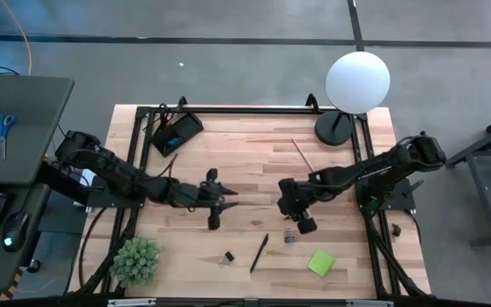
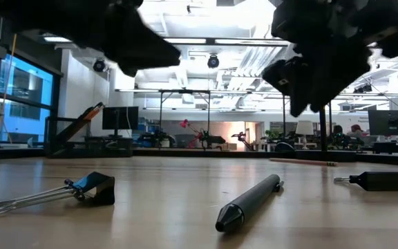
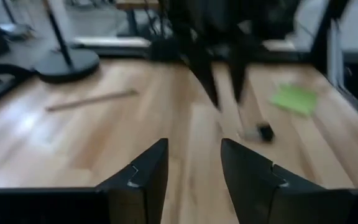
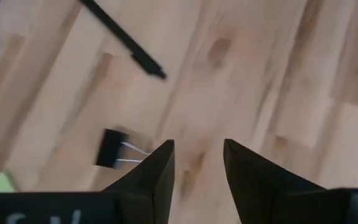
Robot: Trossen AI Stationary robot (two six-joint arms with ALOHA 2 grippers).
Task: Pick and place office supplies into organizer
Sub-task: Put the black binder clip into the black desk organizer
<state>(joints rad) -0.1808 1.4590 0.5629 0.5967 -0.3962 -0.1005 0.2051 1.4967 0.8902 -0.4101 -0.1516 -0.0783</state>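
Note:
My left gripper (image 1: 230,203) hangs open over the table's middle, pointing toward the right edge, with nothing between its fingers (image 3: 194,155). My right gripper (image 1: 295,215) is open too, slanting down just above a black binder clip (image 1: 290,236) (image 4: 112,149), which lies flat beside its fingers (image 4: 199,155). A black pen (image 1: 259,252), a second binder clip (image 1: 228,257) and a green sticky-note pad (image 1: 320,262) lie near the front edge. A pencil (image 1: 303,155) lies farther back. The black organizer (image 1: 175,132) sits at the far left corner.
A lamp with a white globe (image 1: 357,81) stands on its round black base (image 1: 335,128) at the far right. A green spiky plant (image 1: 135,260) stands at the near left corner. A black frame (image 1: 254,110) runs round the table's edges.

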